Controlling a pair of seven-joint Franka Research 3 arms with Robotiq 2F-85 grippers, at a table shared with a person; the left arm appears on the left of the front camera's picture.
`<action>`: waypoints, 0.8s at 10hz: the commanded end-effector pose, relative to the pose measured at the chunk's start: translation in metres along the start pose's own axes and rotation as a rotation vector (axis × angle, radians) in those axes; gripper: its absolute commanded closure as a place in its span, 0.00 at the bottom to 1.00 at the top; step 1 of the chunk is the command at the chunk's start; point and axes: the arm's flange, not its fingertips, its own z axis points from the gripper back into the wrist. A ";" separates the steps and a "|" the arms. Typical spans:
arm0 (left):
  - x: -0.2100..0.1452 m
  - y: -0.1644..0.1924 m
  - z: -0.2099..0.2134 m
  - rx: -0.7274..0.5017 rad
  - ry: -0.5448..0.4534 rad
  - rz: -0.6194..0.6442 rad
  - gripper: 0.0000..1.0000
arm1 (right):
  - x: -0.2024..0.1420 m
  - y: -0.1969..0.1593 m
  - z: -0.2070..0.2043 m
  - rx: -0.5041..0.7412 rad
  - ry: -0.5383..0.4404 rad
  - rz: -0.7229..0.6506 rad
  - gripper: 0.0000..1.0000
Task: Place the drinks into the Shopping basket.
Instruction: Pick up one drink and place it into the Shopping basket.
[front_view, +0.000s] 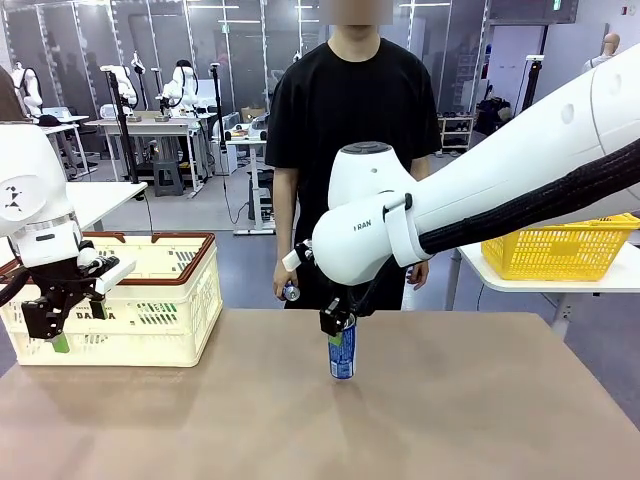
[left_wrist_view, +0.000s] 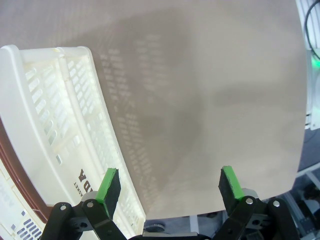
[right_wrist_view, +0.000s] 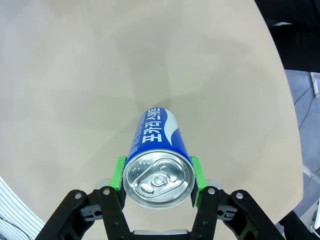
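A slim blue can (front_view: 342, 357) with a silver top stands upright at the middle of the table, at or just above its surface. My right gripper (front_view: 339, 326) is shut on its upper end from above. In the right wrist view the green pads (right_wrist_view: 119, 172) press both sides of the can (right_wrist_view: 155, 140) below its rim, held by the right gripper (right_wrist_view: 157, 172). The cream-white Shopping basket (front_view: 185, 312) with a brown rim sits at the table's left. My left gripper (front_view: 62, 338) hangs open in front of the basket (left_wrist_view: 50, 125); the left gripper (left_wrist_view: 170, 184) has nothing between its fingers.
A person in a black shirt stands at the far side, holding a small container (front_view: 290, 292) in one lowered hand. A yellow mesh basket (front_view: 560, 252) sits on a separate table at the right. The tan tabletop (front_view: 480, 400) is bare to the right of the can.
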 end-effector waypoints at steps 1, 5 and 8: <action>0.000 -0.003 0.003 -0.003 0.002 0.008 0.00 | 0.000 0.002 -0.006 0.023 -0.044 0.002 0.77; 0.000 -0.003 0.003 -0.003 0.002 0.008 0.00 | 0.002 0.000 -0.018 0.041 -0.057 -0.009 0.77; 0.000 -0.003 0.003 -0.003 0.002 0.008 0.00 | 0.003 0.000 -0.023 0.056 -0.055 -0.006 0.77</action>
